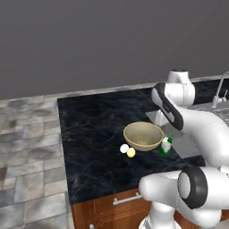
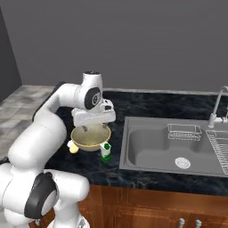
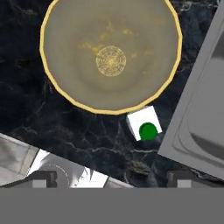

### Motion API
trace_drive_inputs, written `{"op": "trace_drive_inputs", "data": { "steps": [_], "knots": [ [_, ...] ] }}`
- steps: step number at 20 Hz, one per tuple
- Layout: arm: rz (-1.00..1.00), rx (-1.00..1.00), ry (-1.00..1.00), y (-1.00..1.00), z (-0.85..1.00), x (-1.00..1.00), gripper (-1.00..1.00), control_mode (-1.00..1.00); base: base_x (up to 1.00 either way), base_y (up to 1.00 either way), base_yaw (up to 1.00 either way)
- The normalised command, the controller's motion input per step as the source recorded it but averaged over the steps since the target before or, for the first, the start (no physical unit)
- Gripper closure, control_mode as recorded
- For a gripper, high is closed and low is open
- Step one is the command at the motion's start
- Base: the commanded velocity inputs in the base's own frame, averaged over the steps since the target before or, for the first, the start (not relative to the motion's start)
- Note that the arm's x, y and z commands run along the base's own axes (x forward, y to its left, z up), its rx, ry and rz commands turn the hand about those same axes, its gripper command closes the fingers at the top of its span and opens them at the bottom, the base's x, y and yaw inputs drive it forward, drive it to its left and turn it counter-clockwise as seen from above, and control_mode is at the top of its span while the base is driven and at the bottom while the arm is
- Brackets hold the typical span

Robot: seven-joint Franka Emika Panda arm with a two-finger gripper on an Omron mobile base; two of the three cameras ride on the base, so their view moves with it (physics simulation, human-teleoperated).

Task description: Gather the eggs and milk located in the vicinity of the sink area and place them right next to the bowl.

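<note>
The tan-yellow bowl (image 1: 143, 135) (image 2: 91, 137) (image 3: 111, 54) stands on the black marble counter. Touching or nearly touching its rim on the sink side is the milk (image 1: 166, 146) (image 2: 105, 151) (image 3: 144, 124), upright, with a white and green body and a green cap. On the bowl's other side lie the two eggs, a white one (image 1: 124, 148) and a pale yellow one (image 1: 131, 152) (image 2: 73, 149), close together and close to the bowl. My gripper (image 2: 94, 127) (image 3: 113, 178) hangs above the bowl and the milk, pointing down, open and holding nothing.
The grey sink (image 2: 173, 151) (image 3: 201, 109) begins just right of the milk, with a wire rack (image 2: 184, 131) and a curved faucet (image 2: 216, 107) (image 1: 220, 91) behind it. The counter's front edge (image 1: 107, 192) runs over wooden cabinets. Stone floor (image 1: 27, 147) lies to the left.
</note>
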Motion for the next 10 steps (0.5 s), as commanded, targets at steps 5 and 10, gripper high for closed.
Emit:
{"op": "trace_drive_inputs", "data": {
  "steps": [5, 10],
  "knots": [
    [-0.26, -0.1, 0.06, 0.44, -0.06, -0.98, -1.0, -1.0, 0.0, 0.0, 0.0],
    [-0.28, -0.02, -0.07, 0.52, 0.01, -1.0, -1.0, -1.0, 0.0, 0.0, 0.0]
  ]
}}
